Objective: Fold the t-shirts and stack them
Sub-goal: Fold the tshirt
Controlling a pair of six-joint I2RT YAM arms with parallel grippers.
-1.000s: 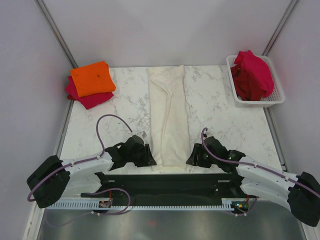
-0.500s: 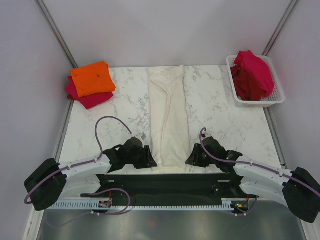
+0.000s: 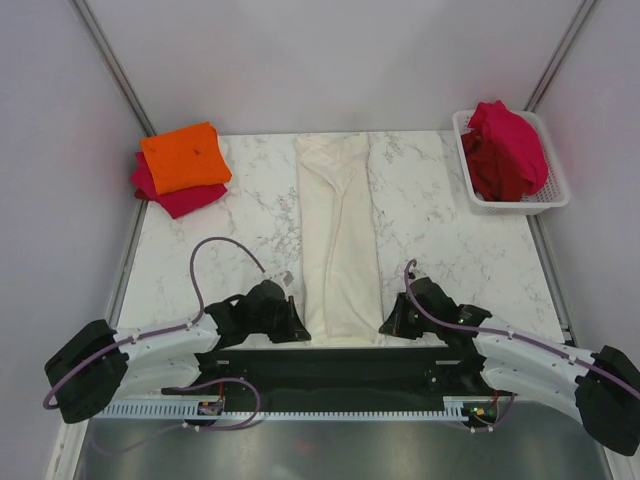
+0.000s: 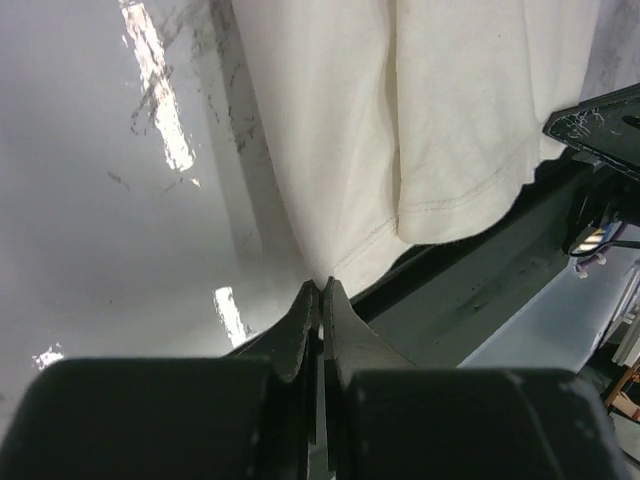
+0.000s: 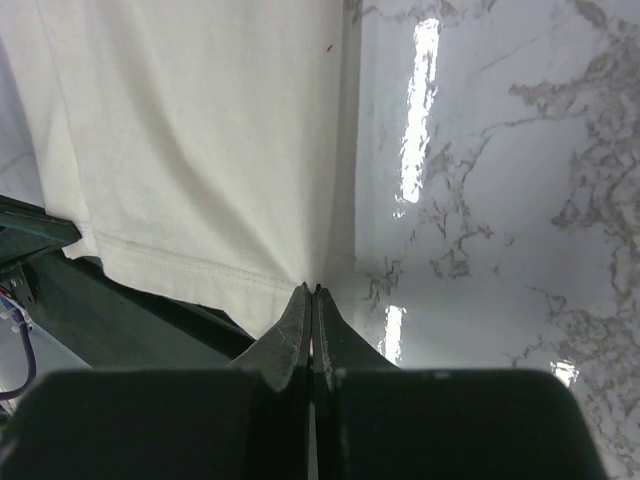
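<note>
Left gripper and right gripper: you are clamping both on near hem corners of the cream-white t-shirt on the tabletop.

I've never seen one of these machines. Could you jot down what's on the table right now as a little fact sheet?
Being worked on: cream t-shirt, folded into a long strip down the middle of the table
Left gripper: shut on the strip's near left corner
Right gripper: shut on its near right corner
Finished pile: orange t-shirt folded on a folded crimson t-shirt, far left
Waiting: crumpled crimson t-shirts heaped in the white basket, far right
</note>
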